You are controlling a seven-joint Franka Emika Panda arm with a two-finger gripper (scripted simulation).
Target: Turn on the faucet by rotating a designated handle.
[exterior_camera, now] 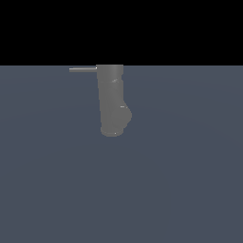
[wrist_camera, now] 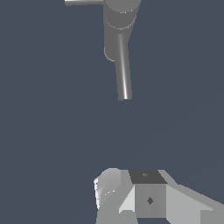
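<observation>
1. Dark blue-grey floor fills the lower part of the exterior view, flat and bare, with a plain black band above it as the background.
2. Only the wrist view shows the gripper: a pale grey and white block at the edge of the picture, with a rounded white part on one side and a dark square patch on its upper face.
3. I cannot tell whether the fingers are spread or pressed together, since their tips are not clearly shown; nothing is seen between them.
4. Ahead of the fingers lies open floor, and the faucet stands well apart from them, beyond that gap.
5. The nearest part of the faucet to the fingers is a narrower tube that runs from the thick grey body toward the gripper and ends short of it, with no contact.
6. Farther from the fingers is the thick cylindrical body itself, matte grey, cut off by the edge of the wrist picture.
7. Farthest out, the handle juts sideways from the far end of the body as a thin, straight, light-grey rod.
8. The exterior view shows the same faucet with a rounded, bulging lower end, and its handle pointing to the exterior view's left from the top of the body; no arm appears there.
</observation>
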